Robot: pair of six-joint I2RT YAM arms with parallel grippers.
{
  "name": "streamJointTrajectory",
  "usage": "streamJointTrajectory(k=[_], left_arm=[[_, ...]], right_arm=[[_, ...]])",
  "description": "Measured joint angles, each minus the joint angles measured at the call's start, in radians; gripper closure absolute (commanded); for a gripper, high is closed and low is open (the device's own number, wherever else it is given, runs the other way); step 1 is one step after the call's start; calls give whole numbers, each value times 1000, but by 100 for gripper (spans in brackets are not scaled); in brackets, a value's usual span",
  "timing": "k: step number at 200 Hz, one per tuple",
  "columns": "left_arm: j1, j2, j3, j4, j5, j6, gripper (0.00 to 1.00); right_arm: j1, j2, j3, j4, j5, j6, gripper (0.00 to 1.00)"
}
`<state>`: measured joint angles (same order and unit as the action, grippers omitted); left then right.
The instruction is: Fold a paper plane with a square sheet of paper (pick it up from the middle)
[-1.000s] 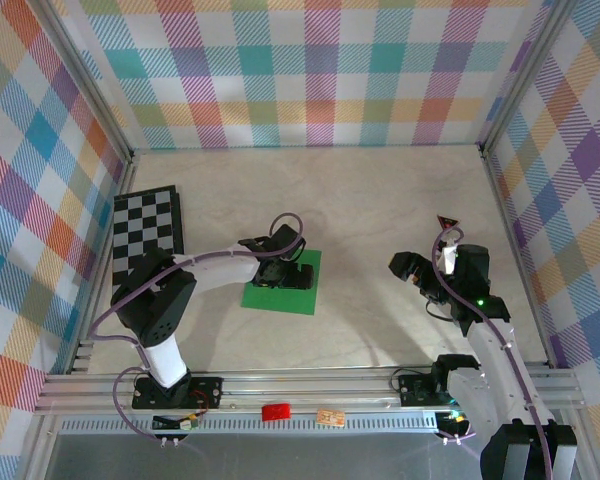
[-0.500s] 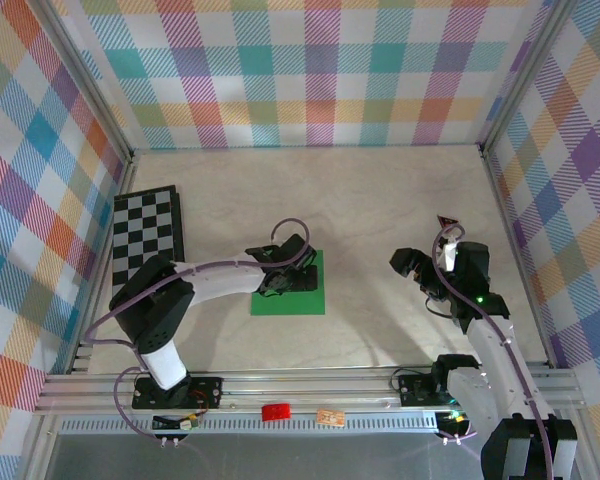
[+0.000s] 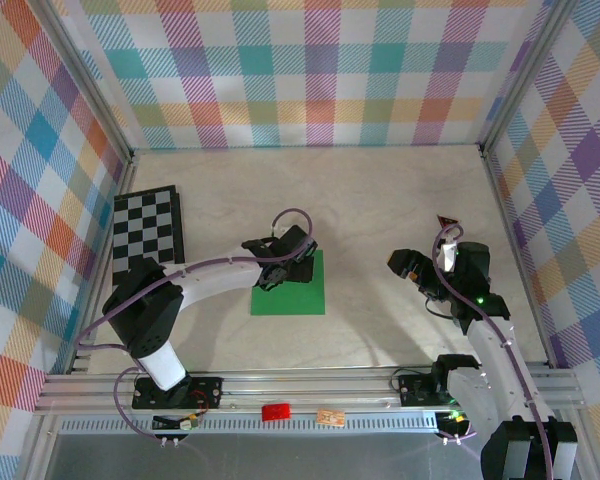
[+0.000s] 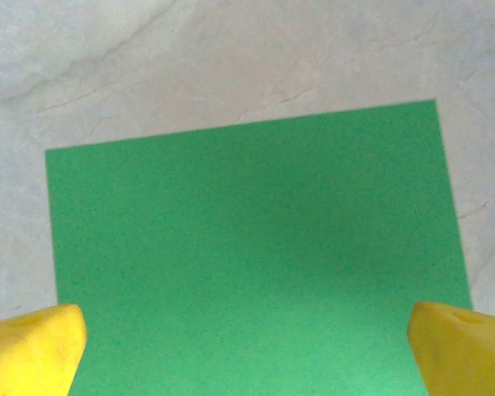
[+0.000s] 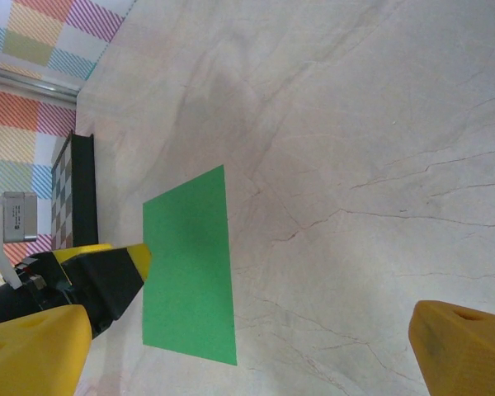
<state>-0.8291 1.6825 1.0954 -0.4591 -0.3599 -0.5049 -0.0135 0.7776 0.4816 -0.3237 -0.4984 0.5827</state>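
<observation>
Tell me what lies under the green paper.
The square sheet of paper lies flat on the pale marbled table. The surface right beneath it is covered, so it cannot be checked.

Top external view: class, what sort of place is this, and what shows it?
Probably a robot lab test cell: a left arm and right arm bolted to a metal rail, with checked walls enclosing the table.

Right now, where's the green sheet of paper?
Top view: the square sheet of paper lies flat left of centre, beneath the left gripper, right of the chessboard.
</observation>
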Motion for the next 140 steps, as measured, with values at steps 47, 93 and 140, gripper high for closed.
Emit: streamJointTrajectory(k=[47, 93, 140], left_arm=[[0, 107, 153, -118, 26, 9, 0], [2, 229, 282, -246, 82, -7, 0], [28, 251, 269, -291, 115, -110, 1]], right_arm=[[0, 11, 21, -42, -4, -4, 1], [0, 33, 51, -86, -26, -19, 1], [0, 33, 51, -108, -42, -18, 1]])
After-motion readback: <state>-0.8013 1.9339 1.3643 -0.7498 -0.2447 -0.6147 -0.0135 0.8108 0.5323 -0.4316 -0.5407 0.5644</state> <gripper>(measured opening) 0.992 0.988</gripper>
